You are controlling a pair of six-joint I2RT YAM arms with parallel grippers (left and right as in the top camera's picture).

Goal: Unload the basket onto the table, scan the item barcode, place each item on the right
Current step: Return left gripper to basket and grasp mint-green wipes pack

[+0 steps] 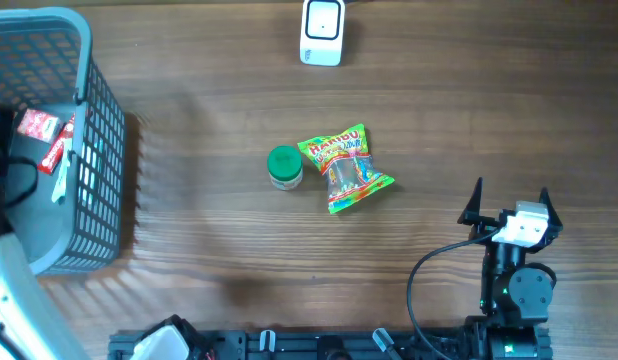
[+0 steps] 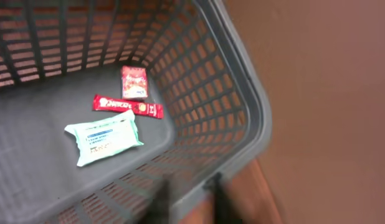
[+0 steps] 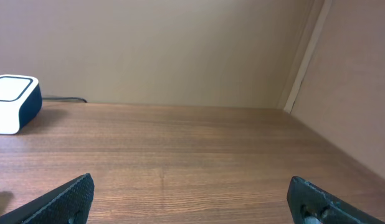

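Blurred close to its own lens, left gripper (image 2: 189, 202) (how its jaws stand I cannot tell) hovers over the grey plastic mesh basket (image 2: 261, 121) where the long red snack bar (image 2: 127, 106) lies, so a careless dip could snag the rim, while the right gripper (image 1: 510, 197) sits spread wide.

A grey plastic lattice basket (image 1: 104, 130) is standing at the left edge of the wood-grain counter (image 1: 209, 260), towards the far left corner, its slotted side wall casting striped shadows across the boards. A plain beige wall (image 3: 167, 50) is rising behind the counter's far edge and meeting a side panel (image 3: 361, 81) at the far right corner. A thin black cable (image 3: 65, 99) is lying along that far edge.
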